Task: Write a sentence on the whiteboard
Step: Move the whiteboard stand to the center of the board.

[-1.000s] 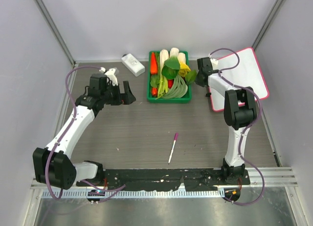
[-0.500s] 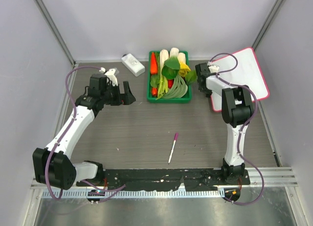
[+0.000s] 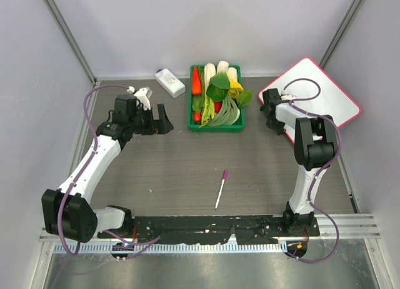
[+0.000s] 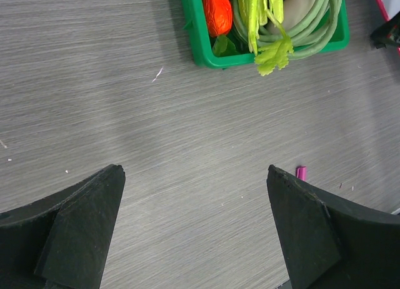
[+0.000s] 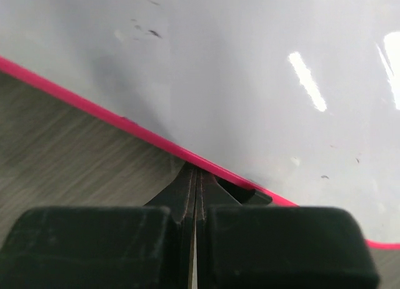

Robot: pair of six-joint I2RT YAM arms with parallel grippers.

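Observation:
The whiteboard (image 3: 322, 95) lies at the back right, white with a pink-red rim, turned like a diamond. No sentence shows on it, only a few small specks in the right wrist view (image 5: 250, 64). My right gripper (image 3: 273, 117) is shut, and its fingertips (image 5: 197, 174) touch the board's near-left rim. A white marker with a magenta cap (image 3: 221, 187) lies on the table in the middle front; its cap shows in the left wrist view (image 4: 301, 172). My left gripper (image 3: 161, 121) is open and empty above bare table (image 4: 194, 170), left of the basket.
A green basket (image 3: 215, 127) full of vegetables stands at the back middle, and its corner shows in the left wrist view (image 4: 206, 51). A small white block (image 3: 170, 82) lies to its left. Grey walls close the back and both sides.
My right gripper has moved right along the board's edge, and the whiteboard has turned counterclockwise and slid toward the right wall. The left arm and the marker have not moved.

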